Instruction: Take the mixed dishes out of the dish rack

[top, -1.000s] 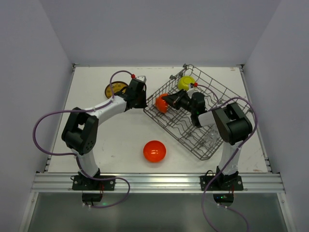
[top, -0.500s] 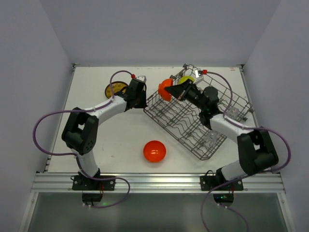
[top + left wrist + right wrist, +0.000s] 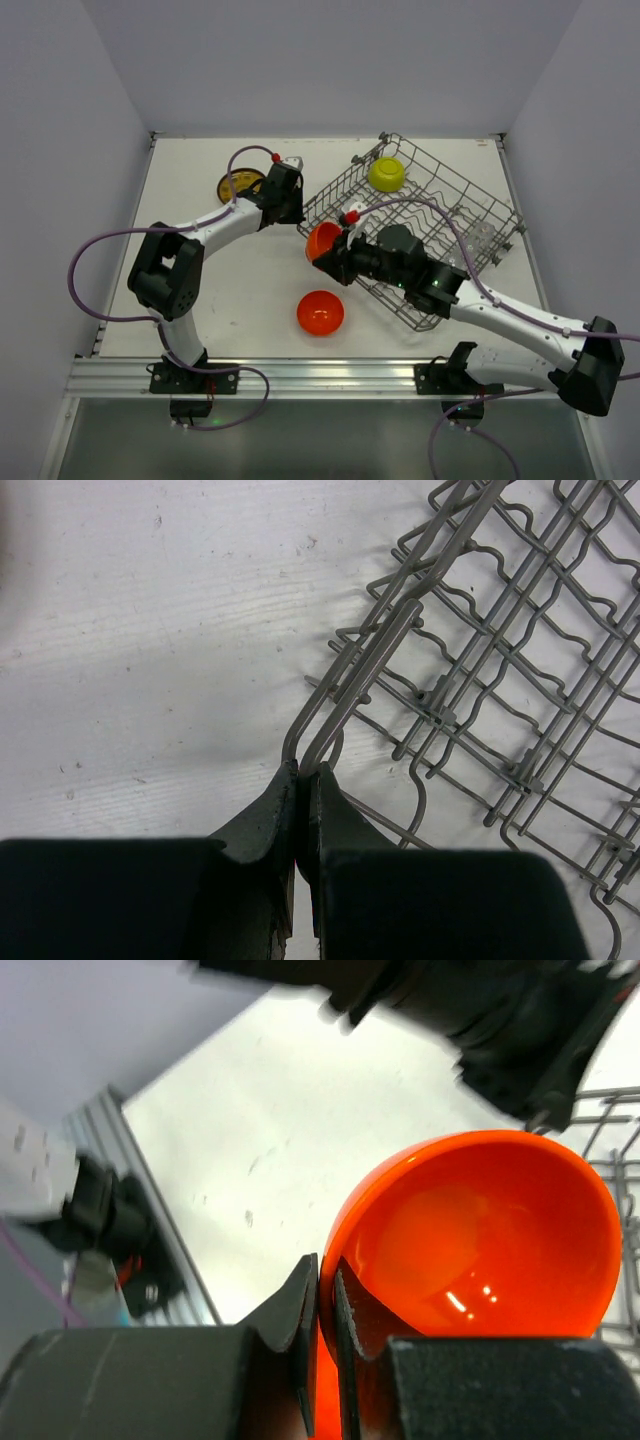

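The right end effector, clamped on an orange bowl's rim, holds it just outside the dish rack above the worktop; the left end effector grips the rack's rim wire.

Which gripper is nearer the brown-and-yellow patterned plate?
Left: left gripper clamps the grey wire rack beside the plate; right gripper holds an orange bowl farther off.
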`<state>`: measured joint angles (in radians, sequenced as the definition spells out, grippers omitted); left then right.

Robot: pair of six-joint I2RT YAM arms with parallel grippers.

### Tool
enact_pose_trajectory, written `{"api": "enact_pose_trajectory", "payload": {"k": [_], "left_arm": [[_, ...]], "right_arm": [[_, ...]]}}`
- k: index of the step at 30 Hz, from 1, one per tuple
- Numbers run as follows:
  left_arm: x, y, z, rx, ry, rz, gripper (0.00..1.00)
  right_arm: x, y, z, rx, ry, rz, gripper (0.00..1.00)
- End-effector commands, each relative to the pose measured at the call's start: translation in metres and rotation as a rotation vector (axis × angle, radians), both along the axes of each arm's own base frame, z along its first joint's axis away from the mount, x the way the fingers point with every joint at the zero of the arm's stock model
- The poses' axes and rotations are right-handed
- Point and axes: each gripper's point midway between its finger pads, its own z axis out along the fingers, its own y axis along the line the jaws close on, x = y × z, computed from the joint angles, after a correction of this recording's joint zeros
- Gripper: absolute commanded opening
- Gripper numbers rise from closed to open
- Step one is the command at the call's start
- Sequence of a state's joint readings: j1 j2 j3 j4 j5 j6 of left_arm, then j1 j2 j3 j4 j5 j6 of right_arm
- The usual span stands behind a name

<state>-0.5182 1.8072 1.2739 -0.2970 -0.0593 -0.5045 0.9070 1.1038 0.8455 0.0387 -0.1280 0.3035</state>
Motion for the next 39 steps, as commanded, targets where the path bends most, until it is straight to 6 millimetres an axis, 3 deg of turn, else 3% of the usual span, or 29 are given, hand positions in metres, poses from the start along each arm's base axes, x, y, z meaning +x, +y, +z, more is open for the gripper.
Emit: {"api": "enact_pose_trajectory", "payload": {"k": [1,4,5,7,8,12,22,34,39], "left_arm": [[0.016,-0.007,0.031,-0.045,-0.076,0.013,0.00],[0.016,-0.006,0.031,-0.041,-0.075,0.014,0.00],[0.016,-0.007,0.032,-0.043,-0.077,0.014,0.00],[0.015,-0.007,0.032,-0.044,-0.076,0.009,0.00],[0.015,-0.007,0.032,-0.043,-0.077,0.010,0.00],[0.015,-0.007,0.033,-0.043,-0.079,0.009,0.00],[0.014,-0.008,0.032,-0.047,-0.078,0.004,0.00],[0.014,-0.008,0.032,-0.047,-0.078,0.004,0.00],[0.014,-0.009,0.034,-0.054,-0.079,-0.003,0.00]], "right_arm": [[-0.017,-0.016,-0.014,-0.212,-0.094,0.006,0.00],[-0.038,-0.008,-0.029,-0.340,-0.094,0.071,0.00],[-0.055,0.004,-0.036,-0.370,-0.108,0.169,0.00],[-0.069,0.012,-0.043,-0.418,-0.132,0.244,0.00],[-0.077,0.019,-0.057,-0.470,-0.125,0.275,0.00],[-0.079,0.023,-0.086,-0.638,-0.101,0.273,0.00],[-0.089,0.025,-0.117,-0.782,-0.047,0.344,0.00],[-0.102,0.027,-0.131,-0.824,0.020,0.368,0.00],[-0.106,0.029,-0.134,-0.819,0.033,0.383,0.08]]}}
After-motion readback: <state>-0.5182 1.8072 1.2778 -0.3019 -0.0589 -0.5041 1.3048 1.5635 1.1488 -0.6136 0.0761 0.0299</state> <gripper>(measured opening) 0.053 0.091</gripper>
